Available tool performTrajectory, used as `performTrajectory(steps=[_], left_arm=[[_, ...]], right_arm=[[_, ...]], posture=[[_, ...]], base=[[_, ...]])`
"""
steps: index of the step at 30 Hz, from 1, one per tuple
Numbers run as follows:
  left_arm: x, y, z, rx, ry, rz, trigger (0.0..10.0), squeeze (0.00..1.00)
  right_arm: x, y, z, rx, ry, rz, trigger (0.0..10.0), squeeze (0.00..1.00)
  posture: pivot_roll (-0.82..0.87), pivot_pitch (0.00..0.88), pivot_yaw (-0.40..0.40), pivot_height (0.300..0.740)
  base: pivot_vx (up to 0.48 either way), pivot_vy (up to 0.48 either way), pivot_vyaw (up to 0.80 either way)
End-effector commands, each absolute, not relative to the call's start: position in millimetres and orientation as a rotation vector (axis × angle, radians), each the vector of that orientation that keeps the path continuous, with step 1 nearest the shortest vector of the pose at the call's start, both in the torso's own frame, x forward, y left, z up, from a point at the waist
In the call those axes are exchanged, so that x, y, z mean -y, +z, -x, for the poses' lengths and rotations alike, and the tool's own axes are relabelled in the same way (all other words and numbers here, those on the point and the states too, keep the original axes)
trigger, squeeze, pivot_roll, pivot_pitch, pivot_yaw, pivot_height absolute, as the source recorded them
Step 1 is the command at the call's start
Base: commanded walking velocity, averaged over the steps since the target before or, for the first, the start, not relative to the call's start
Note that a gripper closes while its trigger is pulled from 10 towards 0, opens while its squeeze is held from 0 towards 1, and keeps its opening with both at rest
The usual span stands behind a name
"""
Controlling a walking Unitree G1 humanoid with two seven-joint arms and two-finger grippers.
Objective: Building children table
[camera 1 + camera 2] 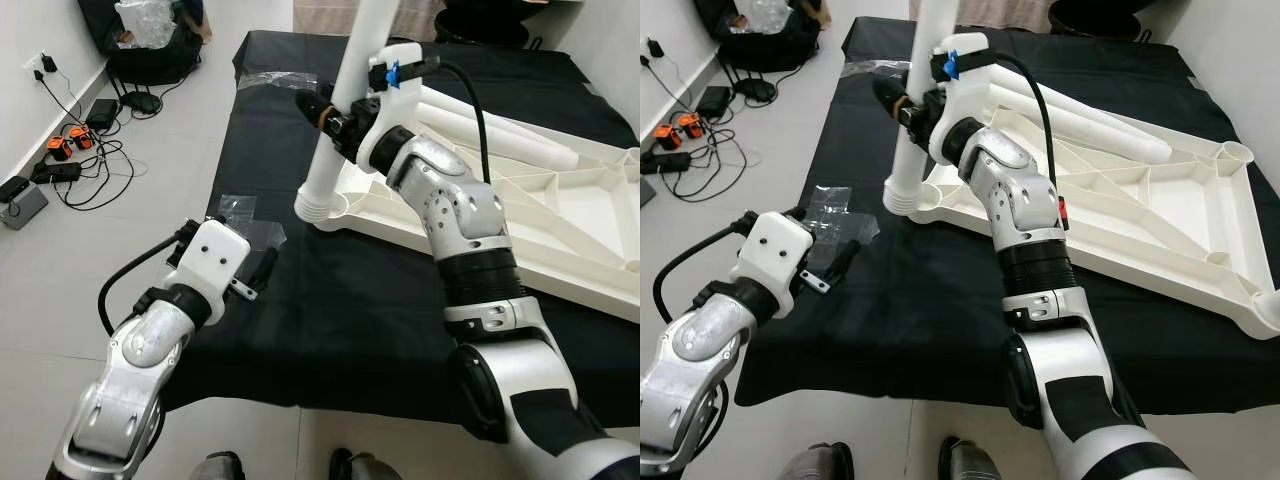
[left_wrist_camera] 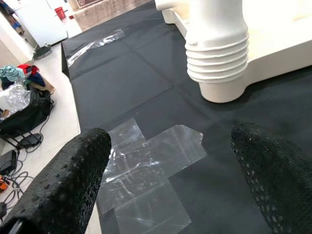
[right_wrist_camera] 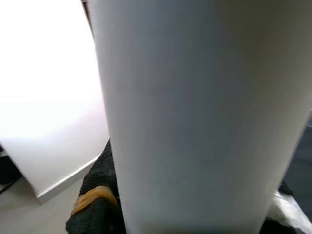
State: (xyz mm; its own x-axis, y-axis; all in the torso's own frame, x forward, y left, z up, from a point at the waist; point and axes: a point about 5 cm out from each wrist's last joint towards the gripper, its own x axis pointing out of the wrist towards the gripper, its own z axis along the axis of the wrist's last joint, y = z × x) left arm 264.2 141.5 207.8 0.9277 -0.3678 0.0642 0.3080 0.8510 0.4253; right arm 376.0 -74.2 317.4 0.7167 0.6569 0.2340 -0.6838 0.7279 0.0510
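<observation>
My head views are bright and evenly lit, sharp throughout, with only soft shadows on the floor. The black cloth soaks up light, while the plastic wrap on it throws pale glare. Through my left wrist, the near fingers are soft. Through my right wrist, the leg is close, blurred and washed out.

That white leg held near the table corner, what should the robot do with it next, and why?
Probably carry the round white plastic table leg over to the left gripper. The right gripper has its jaws shut on the leg, whose ribbed threads are out of the tabletop's corner socket.
</observation>
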Motion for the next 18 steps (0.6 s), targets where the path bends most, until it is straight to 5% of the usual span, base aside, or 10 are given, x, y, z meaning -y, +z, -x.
performTrajectory(steps=[1,18], left_arm=[[-142.9,208.8,-269.1,0.152,-0.352,-0.439,10.0,0.00],[-111.9,210.5,-303.8,0.167,-0.482,-0.241,10.0,0.00]], right_arm=[[69.4,328.0,-371.0,0.227,0.798,-0.156,10.0,0.00],[54.1,327.3,-352.6,0.184,0.927,-0.267,10.0,0.00]], posture=[[0.09,0.149,-0.087,0.740],[0.09,0.143,-0.080,0.740]], base=[[0.000,0.000,0.00],[0.000,0.000,0.00]])
